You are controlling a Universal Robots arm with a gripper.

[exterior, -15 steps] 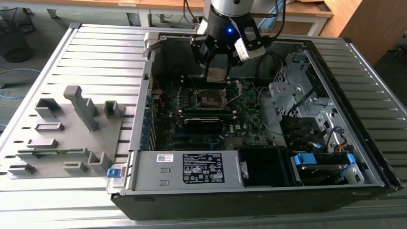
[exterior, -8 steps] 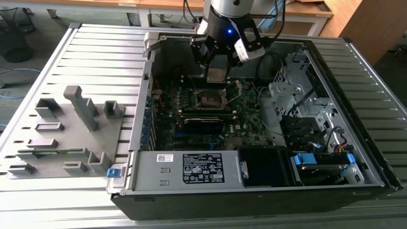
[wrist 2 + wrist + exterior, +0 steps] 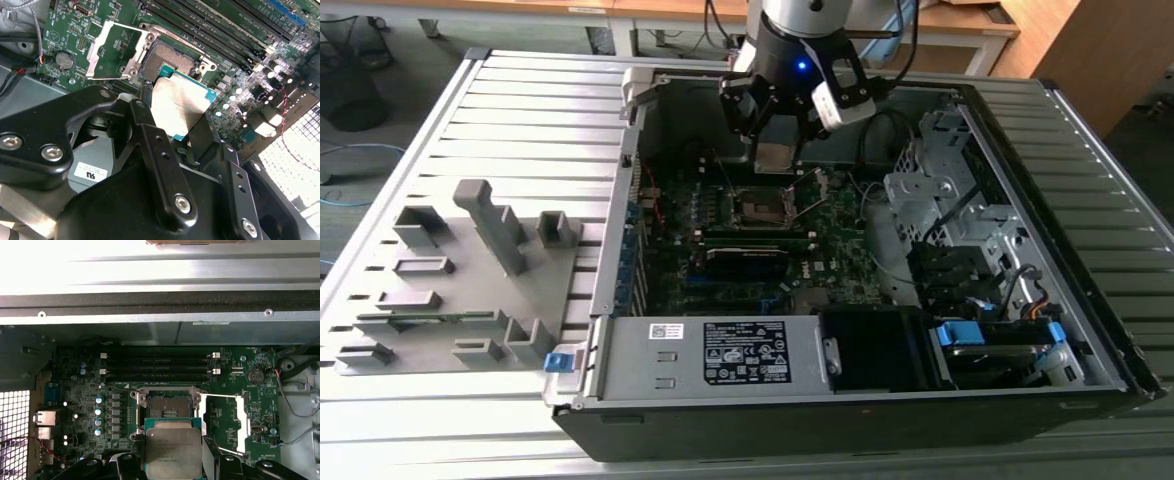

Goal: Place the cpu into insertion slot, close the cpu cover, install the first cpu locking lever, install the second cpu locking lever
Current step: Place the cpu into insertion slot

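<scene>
My end effector is closed on the cpu. Its two black fingers pinch opposite edges of the chip, so the dull silver lid faces up and the underside is free to meet the contacts. Gripping by the edges keeps my fingers off both faces, and I judge it leaves the corners free to line up with the socket frame.

In the first wrist view the cpu hangs level just short of the insertion slot, overlapping its near edge. It is above the slot and not seated in it. The slot's dark contact field is bare, so the placing step is not yet done.

The cpu cover is swung open and lies off to one side of the slot, and green board shows through its square window. In the second wrist view the cpu cover likewise lies clear of the slot, which leaves the path down unobstructed. The locking levers stand raised.

Beyond the slot run the long black memory slots on the motherboard.

In the exterior view my end effector reaches down into the open computer case, over the slot. The case lies on its side on the slatted desk, with a grey fixture beside it at the exterior view's left.
</scene>
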